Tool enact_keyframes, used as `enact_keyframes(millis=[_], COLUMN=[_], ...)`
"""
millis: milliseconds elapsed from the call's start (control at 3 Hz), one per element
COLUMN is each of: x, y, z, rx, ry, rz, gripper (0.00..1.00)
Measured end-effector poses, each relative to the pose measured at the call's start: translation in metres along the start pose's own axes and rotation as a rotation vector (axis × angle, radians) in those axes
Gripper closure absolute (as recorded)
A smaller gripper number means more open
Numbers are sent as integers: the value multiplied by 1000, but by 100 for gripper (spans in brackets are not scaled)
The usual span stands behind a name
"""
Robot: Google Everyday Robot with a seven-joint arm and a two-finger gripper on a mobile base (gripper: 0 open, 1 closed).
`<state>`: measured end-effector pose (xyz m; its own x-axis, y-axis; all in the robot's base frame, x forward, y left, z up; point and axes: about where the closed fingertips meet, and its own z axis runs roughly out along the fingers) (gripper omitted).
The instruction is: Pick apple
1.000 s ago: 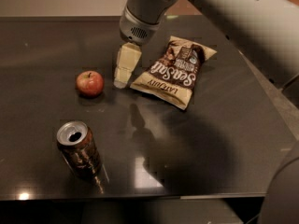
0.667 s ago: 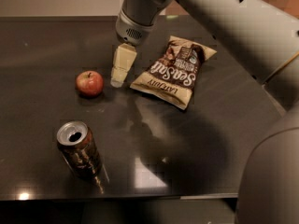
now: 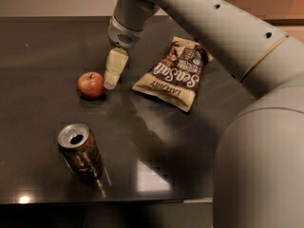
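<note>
The apple (image 3: 91, 84) is small, round and red with a yellowish blush and a short dark stem. It sits on the dark table (image 3: 42, 46), left of centre. My gripper (image 3: 112, 81) hangs from the grey arm that comes in from the upper right. Its cream tip is low over the table just to the right of the apple, very close to it. I cannot tell whether it touches the apple. Nothing is held.
A brown and cream chip bag (image 3: 173, 72) lies flat to the right of the gripper. An open soda can (image 3: 80, 151) stands upright near the front left. The table's front edge runs along the bottom. My arm's large body fills the right side.
The gripper has moved a little to the left, closer to the apple. The apple, can and bag have not moved.
</note>
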<state>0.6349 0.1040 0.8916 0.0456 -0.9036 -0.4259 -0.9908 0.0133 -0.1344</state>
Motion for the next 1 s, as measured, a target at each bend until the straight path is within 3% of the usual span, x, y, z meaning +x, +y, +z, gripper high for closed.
enact_keyframes(millis=[1000], x=[-24], y=[10], z=[48], rx=[-74], ry=[-19], rz=[-38], gripper=[0])
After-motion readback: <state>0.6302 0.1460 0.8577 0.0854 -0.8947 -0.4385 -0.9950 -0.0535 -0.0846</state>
